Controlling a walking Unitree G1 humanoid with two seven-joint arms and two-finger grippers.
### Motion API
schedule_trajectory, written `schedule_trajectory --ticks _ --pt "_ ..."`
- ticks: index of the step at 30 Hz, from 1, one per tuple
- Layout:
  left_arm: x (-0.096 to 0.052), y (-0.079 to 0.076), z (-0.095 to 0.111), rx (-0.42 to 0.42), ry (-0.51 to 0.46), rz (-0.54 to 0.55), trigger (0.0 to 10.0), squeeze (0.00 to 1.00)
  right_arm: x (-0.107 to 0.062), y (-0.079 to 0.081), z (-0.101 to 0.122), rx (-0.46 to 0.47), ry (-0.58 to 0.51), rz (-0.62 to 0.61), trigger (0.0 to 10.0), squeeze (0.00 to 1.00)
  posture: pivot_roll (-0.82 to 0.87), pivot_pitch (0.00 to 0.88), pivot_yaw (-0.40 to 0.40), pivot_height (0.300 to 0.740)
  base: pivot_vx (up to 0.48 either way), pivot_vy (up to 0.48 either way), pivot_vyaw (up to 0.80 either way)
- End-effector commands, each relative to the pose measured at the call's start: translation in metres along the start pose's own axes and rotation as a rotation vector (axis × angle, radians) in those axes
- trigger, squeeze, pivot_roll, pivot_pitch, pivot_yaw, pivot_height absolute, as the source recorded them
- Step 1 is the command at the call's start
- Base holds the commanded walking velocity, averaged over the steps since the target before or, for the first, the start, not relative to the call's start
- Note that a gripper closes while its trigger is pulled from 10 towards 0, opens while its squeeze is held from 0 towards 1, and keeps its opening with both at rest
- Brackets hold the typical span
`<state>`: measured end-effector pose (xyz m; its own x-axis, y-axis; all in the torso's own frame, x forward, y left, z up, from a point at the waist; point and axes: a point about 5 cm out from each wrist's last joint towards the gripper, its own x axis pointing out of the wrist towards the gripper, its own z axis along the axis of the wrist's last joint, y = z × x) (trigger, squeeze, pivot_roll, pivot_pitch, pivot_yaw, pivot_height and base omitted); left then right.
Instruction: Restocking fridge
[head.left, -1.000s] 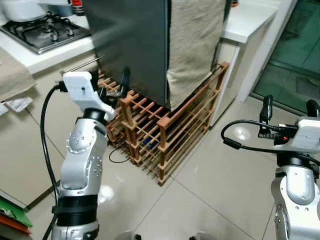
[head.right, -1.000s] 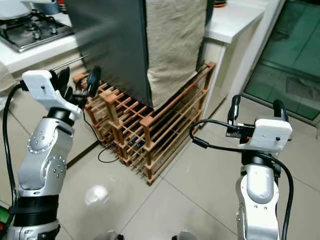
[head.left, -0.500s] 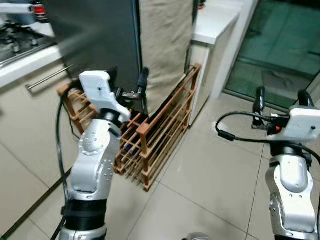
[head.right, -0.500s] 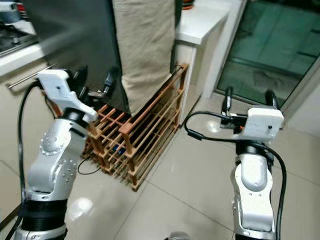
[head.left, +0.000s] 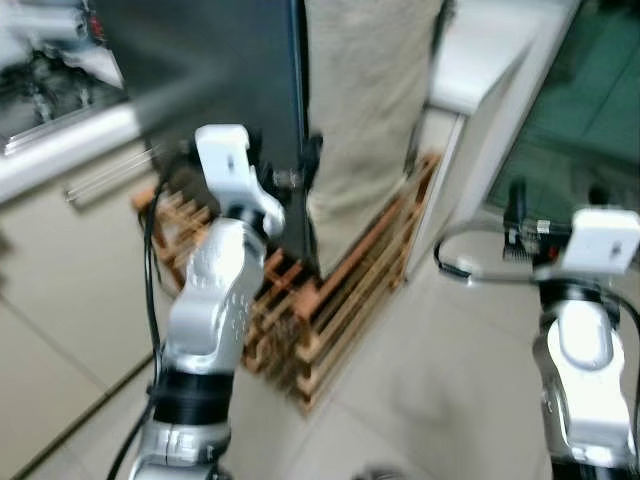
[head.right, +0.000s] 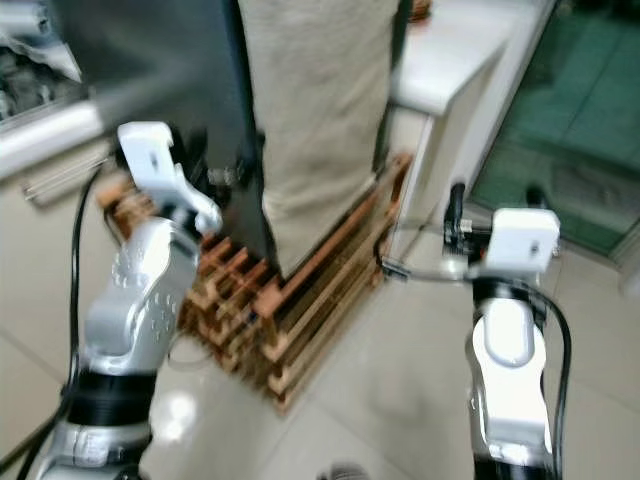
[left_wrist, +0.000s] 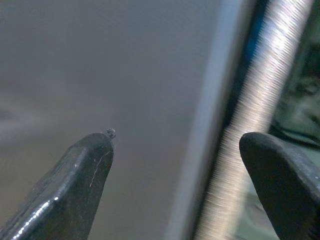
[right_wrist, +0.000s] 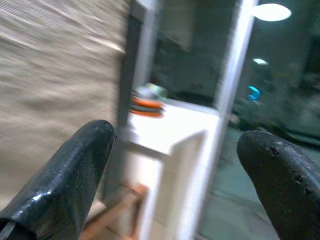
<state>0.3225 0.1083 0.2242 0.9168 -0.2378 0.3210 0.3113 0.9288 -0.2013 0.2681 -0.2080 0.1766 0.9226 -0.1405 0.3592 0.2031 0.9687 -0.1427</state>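
Observation:
The dark grey fridge stands ahead, with a beige cloth hanging down its right part. My left gripper is raised at the fridge's front edge, open and empty. In the left wrist view the grey door and the beige cloth lie just beyond the gripper, with the cloth close to one fingertip. My right gripper is held up on the right, away from the fridge, open with nothing in it. The eye views are blurred.
A wooden slatted rack stands on the tiled floor against the fridge's base. A gas stove sits on the counter at left, above a cabinet with a bar handle. A white counter and a glass door are at right.
The camera has swung and moved, and the picture is now blurred. My left gripper now stands closer to the fridge's front edge. The right arm keeps its raised pose.

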Motion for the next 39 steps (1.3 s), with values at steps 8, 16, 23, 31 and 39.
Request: schedule_trajectory --ticks 8,16,23,31,39 --pt "0.014 -0.004 -0.018 -0.048 0.107 -0.058 10.0 0.00 -0.001 0.006 -0.021 0.077 0.098 -0.014 10.0 0.00 -0.13 0.000 0.038 0.711 0.000 0.000 0.00" --pt "0.024 -0.012 -0.029 -0.017 0.146 -0.097 10.0 0.00 -0.001 -0.001 -0.025 0.055 0.119 -0.039 10.0 0.00 -0.15 0.000 0.034 0.711 0.000 0.000 0.00" --pt "0.028 -0.013 -0.030 -0.039 0.142 -0.088 10.0 0.00 -0.004 -0.006 -0.025 0.022 0.115 -0.035 10.0 0.00 -0.17 0.000 0.038 0.711 0.000 0.000 -0.68" --pt "0.028 -0.017 -0.029 -0.049 0.140 -0.122 10.0 0.00 -0.006 -0.007 -0.025 0.016 0.116 -0.032 10.0 0.00 -0.17 0.000 0.034 0.711 0.000 0.000 -0.05" --pt "0.033 -0.020 -0.030 -0.059 0.149 -0.136 10.0 0.00 -0.008 -0.004 -0.027 0.017 0.128 -0.033 10.0 0.00 -0.17 0.000 0.038 0.711 0.000 0.000 0.00"
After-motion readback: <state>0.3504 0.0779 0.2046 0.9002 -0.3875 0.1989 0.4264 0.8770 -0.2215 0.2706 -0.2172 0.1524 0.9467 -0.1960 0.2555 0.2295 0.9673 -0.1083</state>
